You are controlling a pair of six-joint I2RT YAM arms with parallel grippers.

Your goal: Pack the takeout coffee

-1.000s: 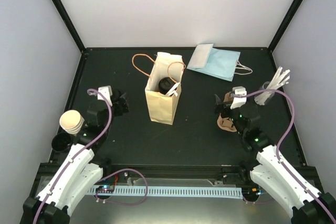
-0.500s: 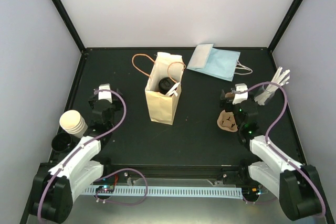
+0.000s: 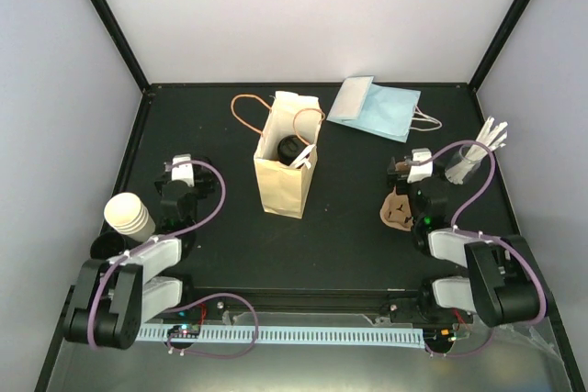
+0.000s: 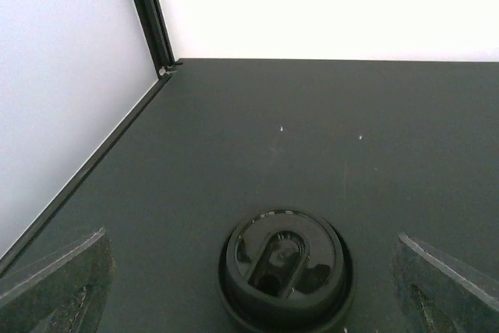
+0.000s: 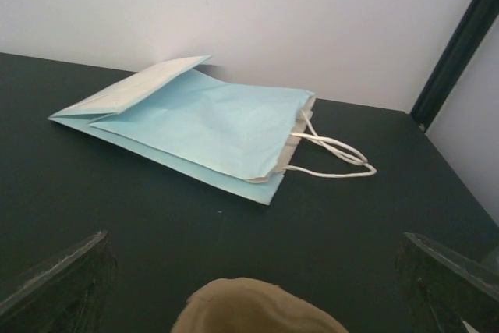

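The takeout coffee (image 3: 292, 148) sits inside the upright tan paper bag (image 3: 280, 181) at mid-table, and only its black lid shows through the bag's open top. My left gripper (image 3: 181, 181) hangs open well to the left of the bag. In the left wrist view, its fingers (image 4: 54, 282) straddle a loose black lid (image 4: 284, 267) lying on the table. My right gripper (image 3: 411, 172) is open to the right of the bag, holding nothing. In the right wrist view, the brown pulp carrier (image 5: 253, 309) lies just below it.
A light-blue paper bag (image 3: 377, 107) with white handles lies flat at the back right. A cup of white stirrers (image 3: 473, 158) stands by the right edge. The pulp carrier (image 3: 398, 210) lies near the right arm. Stacked cream cups (image 3: 129, 216) and black lids (image 3: 106, 247) sit at the left.
Both arms have folded back toward their bases. The grippers stay open and nearly in place. The bag and the cup inside it have not moved.
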